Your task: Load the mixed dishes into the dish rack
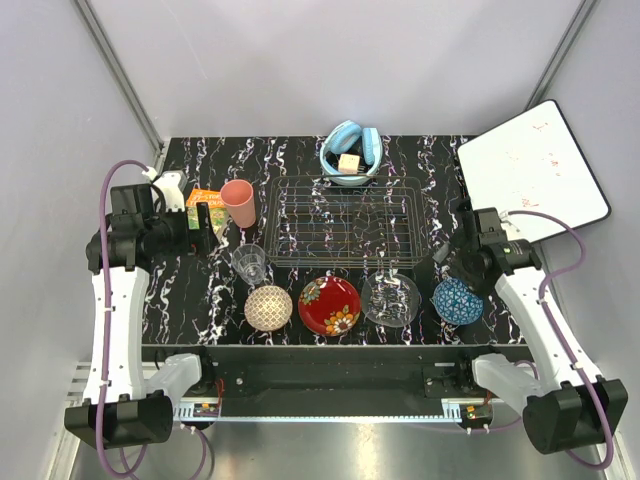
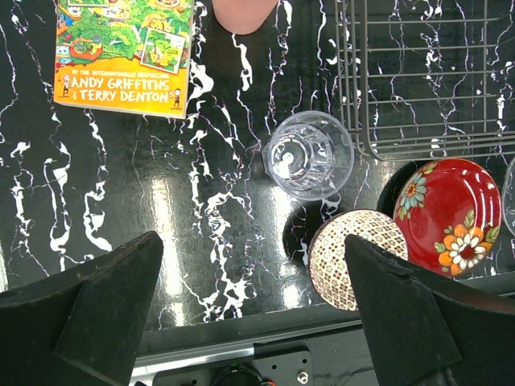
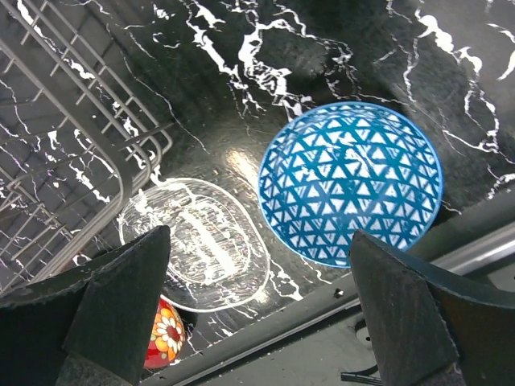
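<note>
The wire dish rack (image 1: 345, 220) sits mid-table and holds nothing. In front of it lie the cream speckled bowl (image 1: 268, 307), the red floral plate (image 1: 330, 305), the clear glass plate (image 1: 390, 298) and the blue patterned bowl (image 1: 458, 301). The clear glass tumbler (image 1: 250, 264) and the pink cup (image 1: 238, 203) stand left of the rack. My left gripper (image 1: 205, 232) is open and empty, high above the table left of the tumbler (image 2: 309, 154). My right gripper (image 1: 447, 250) is open and empty, above the blue bowl (image 3: 350, 182) and the glass plate (image 3: 195, 241).
A light blue headset with a yellow cube (image 1: 350, 155) sits behind the rack. An orange-green booklet (image 1: 205, 207) lies at the left, partly under my left gripper. A white board (image 1: 530, 170) leans at the back right. The table's front edge runs just below the row of dishes.
</note>
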